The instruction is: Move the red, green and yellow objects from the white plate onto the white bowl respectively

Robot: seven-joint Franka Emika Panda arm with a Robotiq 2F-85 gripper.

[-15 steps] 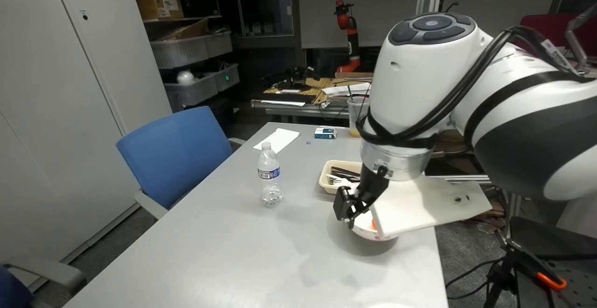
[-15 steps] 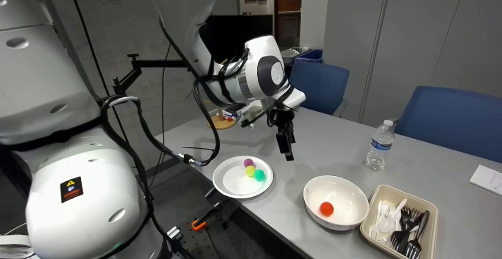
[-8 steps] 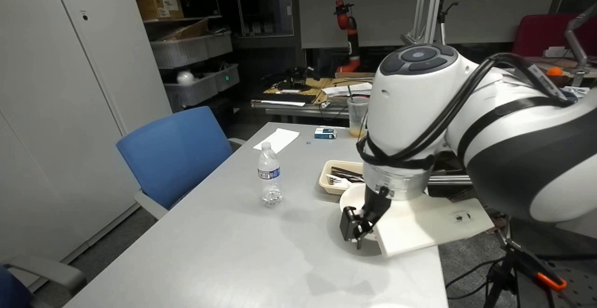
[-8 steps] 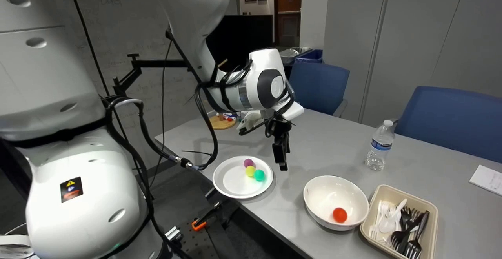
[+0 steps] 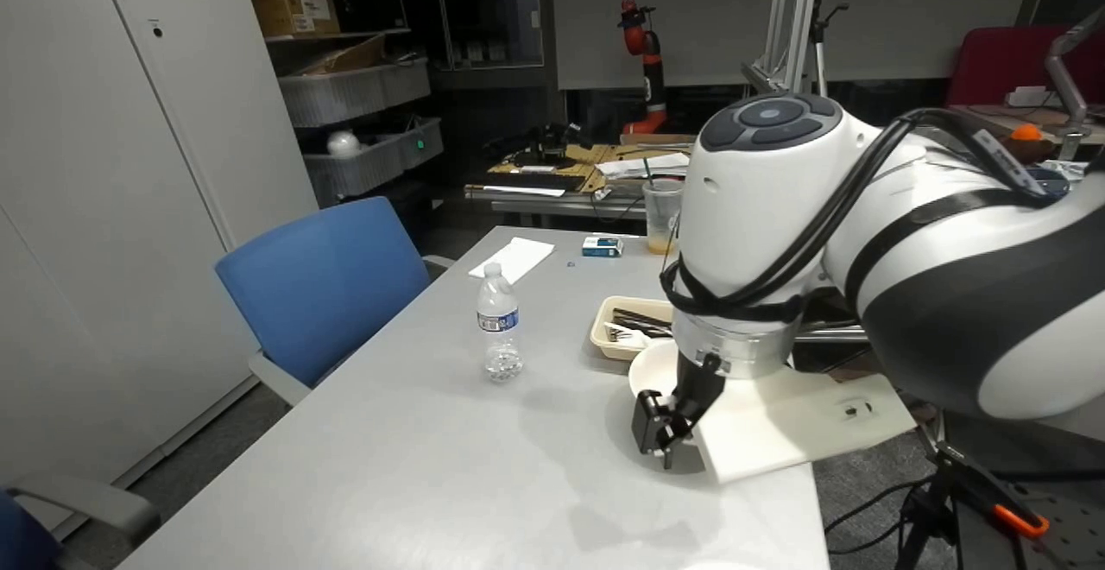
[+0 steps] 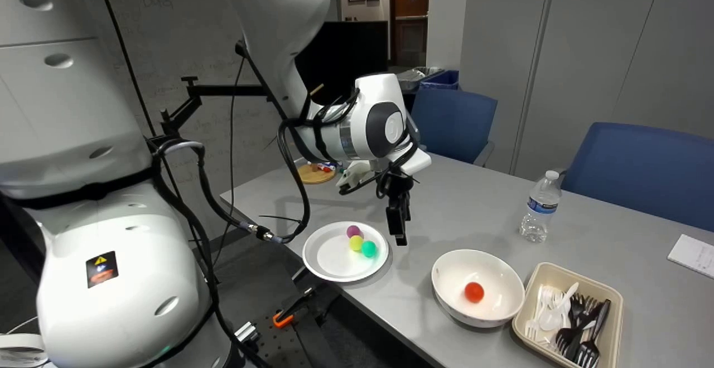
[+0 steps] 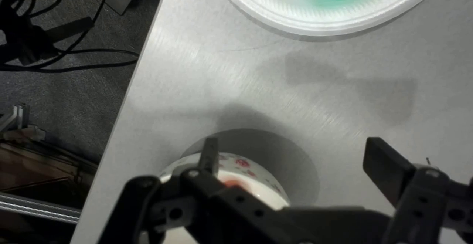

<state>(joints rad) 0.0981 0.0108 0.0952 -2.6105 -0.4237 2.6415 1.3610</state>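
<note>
Lower than before, the spread gripper is off to the side of the green ball, which perhaps touches the yellow ball.

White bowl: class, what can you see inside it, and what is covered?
In an exterior view, one red-orange ball sits inside the white bowl. The patch directly under the ball is covered, so it cannot be seen.
</note>
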